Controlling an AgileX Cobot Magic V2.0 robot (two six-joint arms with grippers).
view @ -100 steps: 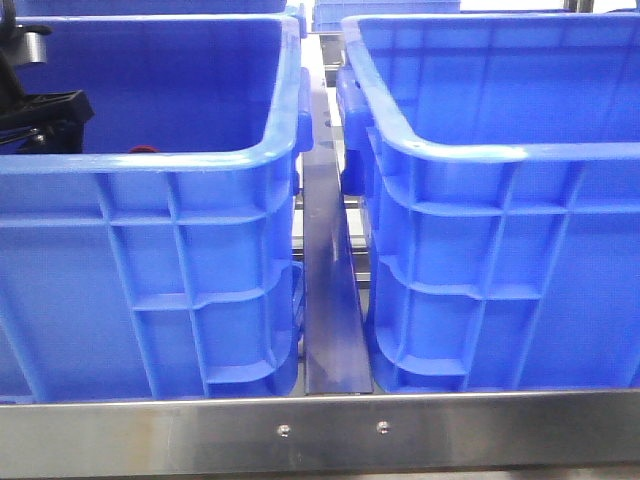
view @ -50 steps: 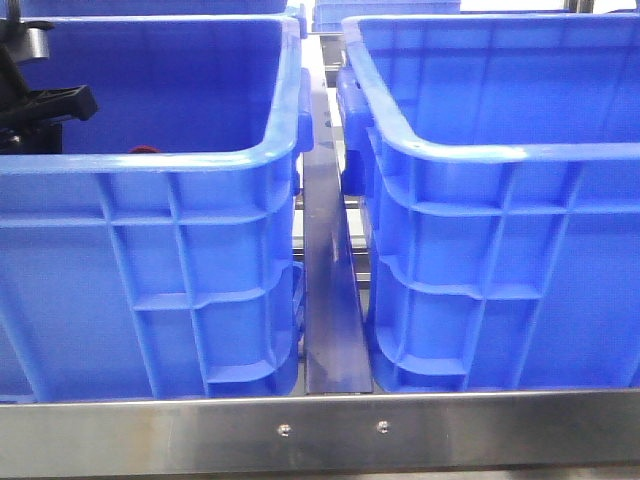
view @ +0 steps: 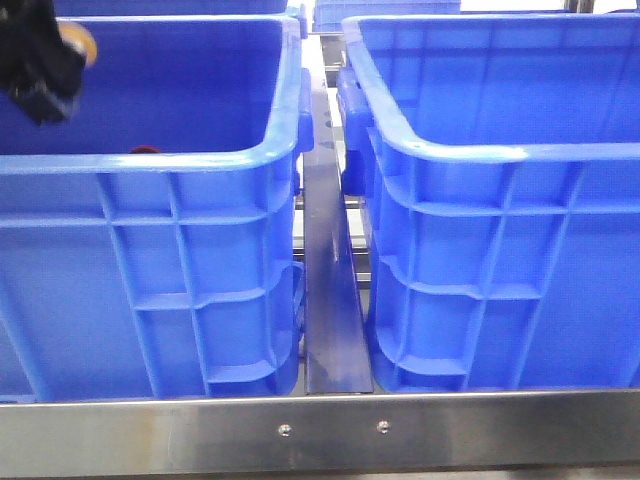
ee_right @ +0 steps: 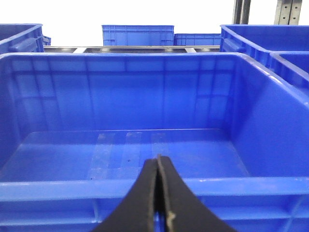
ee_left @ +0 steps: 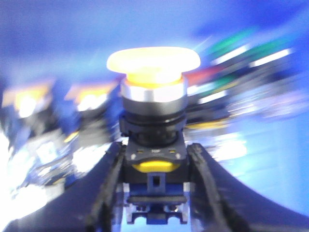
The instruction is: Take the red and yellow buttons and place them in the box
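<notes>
Blurred buttons (ee_left: 43, 101) behind yellow button (ee_left: 153, 72) in left end effector (ee_left: 154, 193).

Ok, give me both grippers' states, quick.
Left gripper: shut on the yellow button.
Right gripper: shut, holding nothing.

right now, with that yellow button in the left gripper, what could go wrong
1. The left gripper holds the yellow mushroom-cap push-button only by its lower body; the left wrist view is motion-blurred, so a fast swing might loosen it.
2. It sits over the left blue plastic crate; crossing to the right blue crate, it could clip a rim.
</notes>
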